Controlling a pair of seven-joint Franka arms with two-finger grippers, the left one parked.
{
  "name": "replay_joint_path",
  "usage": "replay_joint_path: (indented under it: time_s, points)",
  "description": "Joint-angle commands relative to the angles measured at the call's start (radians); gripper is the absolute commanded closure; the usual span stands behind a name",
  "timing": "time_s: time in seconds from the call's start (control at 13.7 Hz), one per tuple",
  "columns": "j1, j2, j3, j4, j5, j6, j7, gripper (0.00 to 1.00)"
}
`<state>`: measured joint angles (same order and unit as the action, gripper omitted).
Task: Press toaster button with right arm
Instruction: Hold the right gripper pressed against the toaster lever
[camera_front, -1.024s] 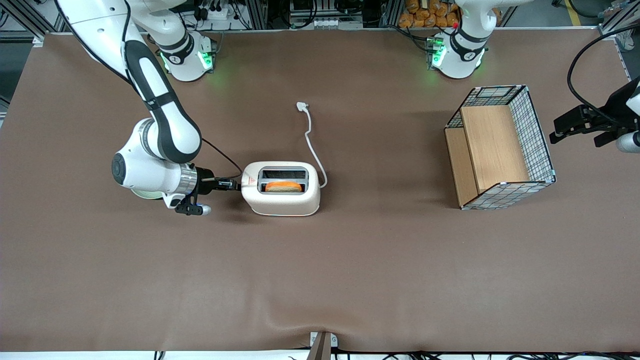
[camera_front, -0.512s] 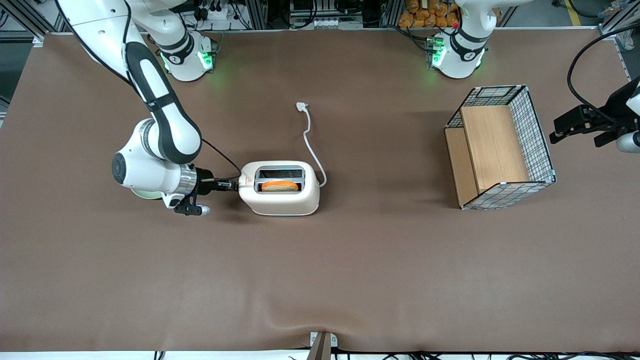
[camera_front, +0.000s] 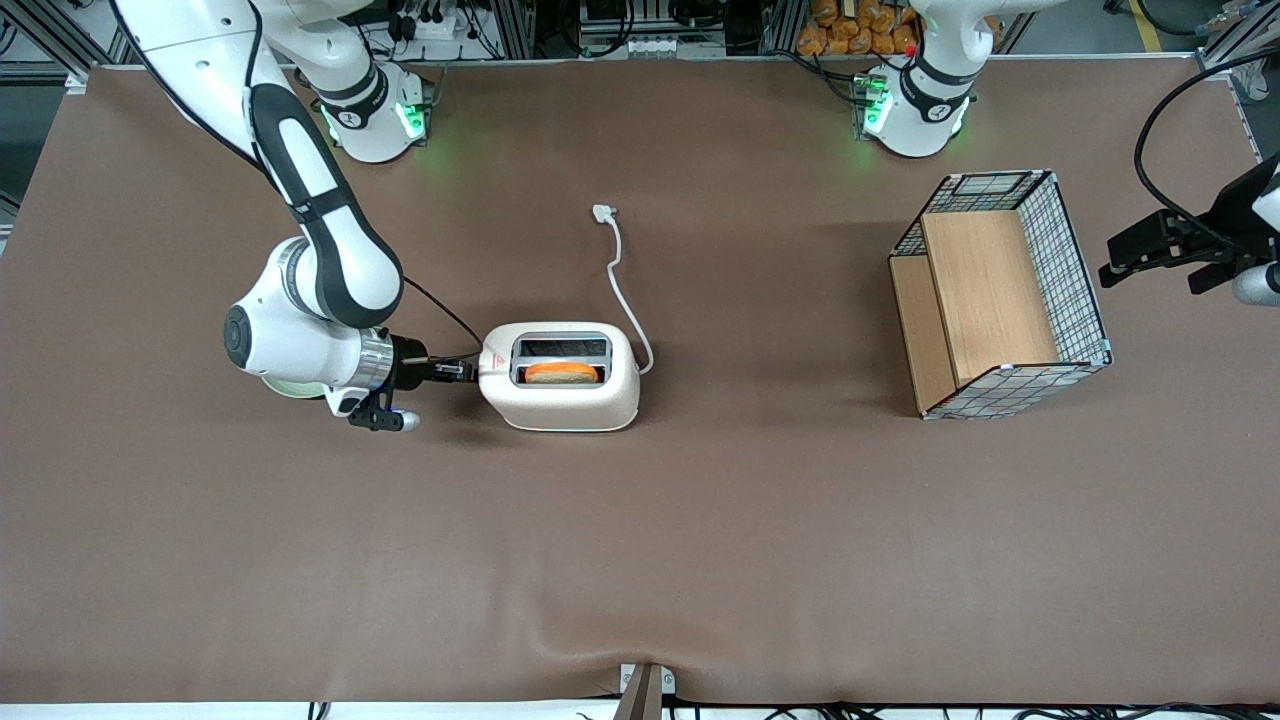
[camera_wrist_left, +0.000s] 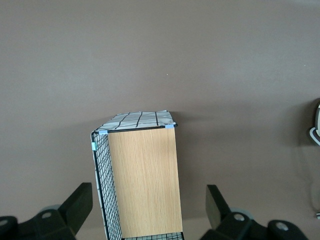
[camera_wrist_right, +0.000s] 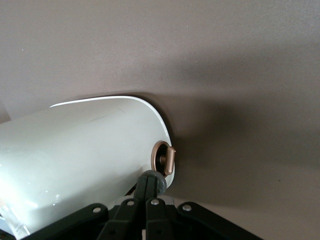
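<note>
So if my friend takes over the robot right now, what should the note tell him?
End effector: shut, fingers together, tip against the narrow end of the toaster, right at the toaster button.
Toaster: mid-table, a slice of bread in one slot, cord lying unplugged on the table.
Done: reached the button.
Left: whether the press is finished cannot be told; then back the right arm away.

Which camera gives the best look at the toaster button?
The right wrist view: the toaster button shows close up, with the shut hand at it. In the front view the hand hides it. The left wrist view misses it.
</note>
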<state>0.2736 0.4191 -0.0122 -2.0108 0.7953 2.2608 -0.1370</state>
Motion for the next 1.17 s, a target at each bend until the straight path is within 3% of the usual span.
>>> replay_joint_path:
  time_s: [0.0,1.1]
  points:
    - [0.019,0.05,0.002,-0.005,0.035,0.069,-0.05,1.0]
    - [0.019,0.05,0.002,0.003,0.035,0.057,-0.039,1.0]
